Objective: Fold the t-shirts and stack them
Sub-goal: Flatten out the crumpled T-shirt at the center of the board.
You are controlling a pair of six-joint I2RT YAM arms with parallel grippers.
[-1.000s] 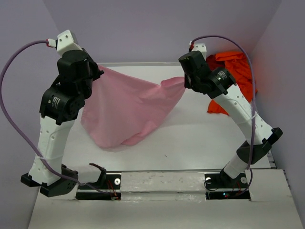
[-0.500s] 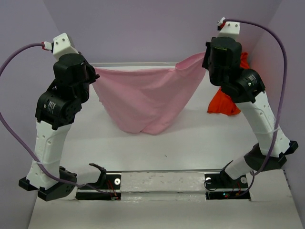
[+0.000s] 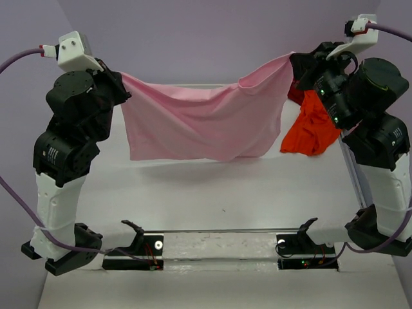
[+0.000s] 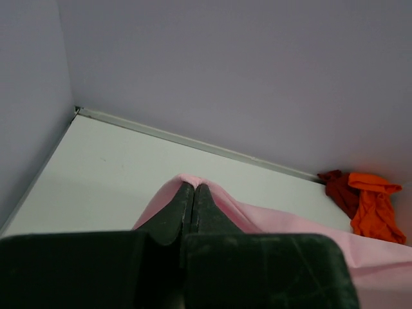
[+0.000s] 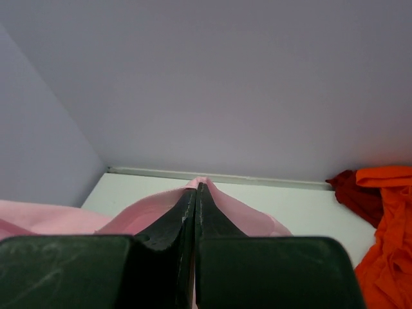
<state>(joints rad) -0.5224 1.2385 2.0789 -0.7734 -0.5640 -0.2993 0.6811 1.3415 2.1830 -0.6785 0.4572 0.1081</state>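
T-shirts: 3, namely 1 pink t-shirt, 1 orange-red t-shirt and 1 dark red t-shirt. My arms: 2. My tools: 2, left tool and right tool. Desk: 1.

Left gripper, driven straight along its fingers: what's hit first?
Past the light pink cloth t-shirt pinched in the left gripper, the way looks free until the white tabletop near its far edge, or the lilac back wall just behind. Depth is unclear.

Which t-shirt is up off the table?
The light pink t-shirt, stretched between the left gripper and right gripper; the orange-red t-shirt and dark red t-shirt lie heaped.
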